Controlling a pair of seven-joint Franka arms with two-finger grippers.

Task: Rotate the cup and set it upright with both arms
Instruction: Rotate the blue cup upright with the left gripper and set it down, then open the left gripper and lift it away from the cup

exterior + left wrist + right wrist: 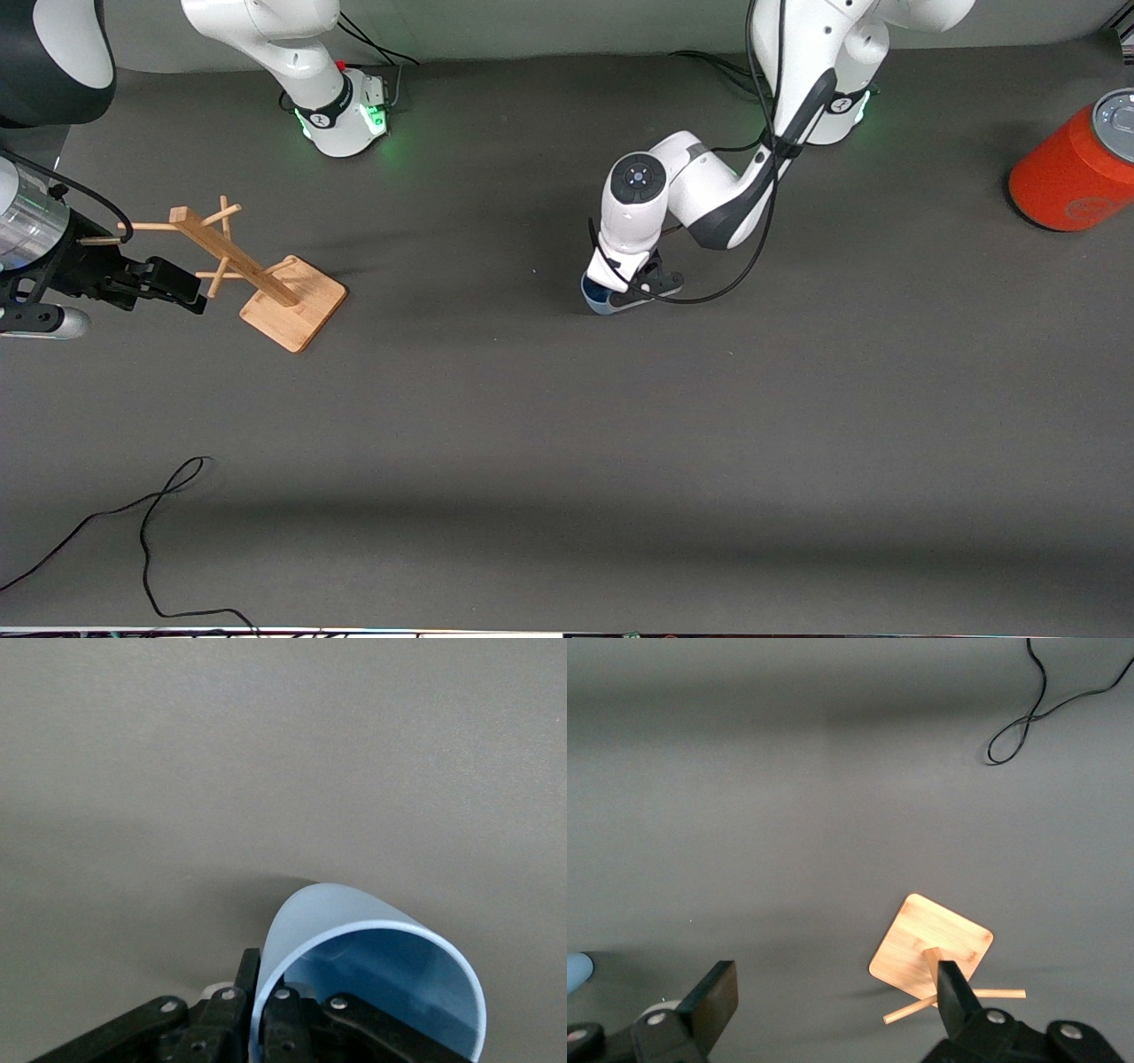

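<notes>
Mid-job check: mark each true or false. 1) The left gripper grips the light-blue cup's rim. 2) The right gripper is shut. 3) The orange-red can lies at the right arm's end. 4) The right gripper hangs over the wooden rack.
1) True: the left gripper pinches the small light-blue cup's wall, one finger inside.
2) False: the right gripper is open, empty.
3) False: the orange-red can sits at the left arm's end.
4) True: it hangs over the wooden rack.

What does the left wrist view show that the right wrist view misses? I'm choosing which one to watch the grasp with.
Only the left wrist view shows the left hand pinching the rim of the small light-blue tumbler, its opening visible. Only the right wrist view shows the open right hand over the wooden peg rack and a black cable. Both show the grey table and some of the tumbler.
</notes>
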